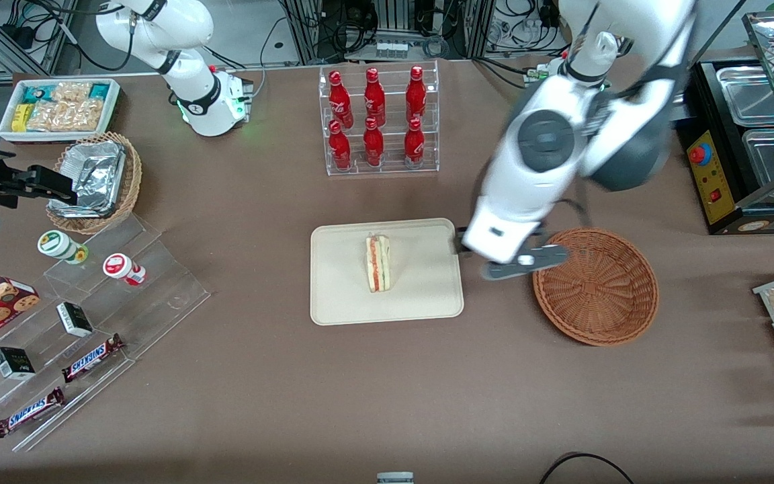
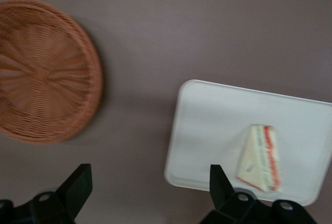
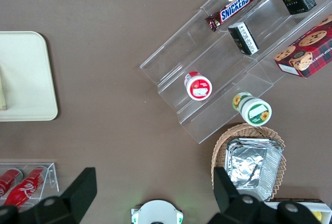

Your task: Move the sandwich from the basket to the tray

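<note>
While the sandwich [image 1: 378, 263] lay on the tray [image 1: 340, 296] at the centre of the front view, the left arm's gripper [image 1: 525, 263] was held above the table between the tray's edge and the basket [image 1: 596, 287], just right of centre in that frame. Its dark fingers [image 2: 76, 186] were seen spread wide apart in the left wrist view, with nothing between them. The sandwich [image 2: 260, 157] was set on its side near the middle of the tray [image 2: 207, 125], its red and green filling edge visible, and no part of it was touched by the gripper. The basket [image 2: 44, 73] was shown with its woven rim and bottom in view, resting on the brown table [image 1: 259, 390] just beside the tray but apart from it. A clear rack of red bottles [image 1: 377, 119] was placed at the upper centre of the front view, farther from the camera than the tray. A tan wicker basket of foil trays [image 1: 96, 181] was seen at the upper left of that frame, toward the parked arm's end of the table.
</note>
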Controlling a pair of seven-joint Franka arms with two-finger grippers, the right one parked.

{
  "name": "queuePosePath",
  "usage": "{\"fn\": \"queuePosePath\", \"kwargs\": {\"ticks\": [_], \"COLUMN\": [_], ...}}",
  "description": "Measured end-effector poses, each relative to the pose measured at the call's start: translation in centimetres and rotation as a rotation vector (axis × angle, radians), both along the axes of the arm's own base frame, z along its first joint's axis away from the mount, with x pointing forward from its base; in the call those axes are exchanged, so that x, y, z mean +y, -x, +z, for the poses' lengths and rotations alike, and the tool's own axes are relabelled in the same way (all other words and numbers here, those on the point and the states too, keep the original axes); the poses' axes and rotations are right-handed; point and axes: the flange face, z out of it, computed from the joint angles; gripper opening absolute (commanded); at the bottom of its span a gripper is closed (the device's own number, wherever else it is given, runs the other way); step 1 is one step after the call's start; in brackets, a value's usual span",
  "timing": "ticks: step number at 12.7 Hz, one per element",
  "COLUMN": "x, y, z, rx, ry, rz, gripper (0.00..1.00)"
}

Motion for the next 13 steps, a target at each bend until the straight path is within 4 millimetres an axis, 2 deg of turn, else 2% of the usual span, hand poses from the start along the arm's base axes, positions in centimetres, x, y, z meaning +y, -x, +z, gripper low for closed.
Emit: {"fn": "queuePosePath", "kwargs": {"ticks": [2, 4, 9, 11, 13], "x": [6.6, 11.2, 20.5, 23.3, 24.8], "y": [0.3, 1.0, 1.0, 0.9, 0.8], "z": [2.2, 4.0, 6.7, 7.3, 7.9], "rx": [0.003, 0.022, 0.033, 0.023, 0.011], "ry": [-0.012, -0.023, 0.001, 0.01, 0.013], "rz": [-0.019, -0.057, -0.133, -0.134, -0.123], "gripper": [1.0, 1.0, 1.0, 1.0, 1.0]}}
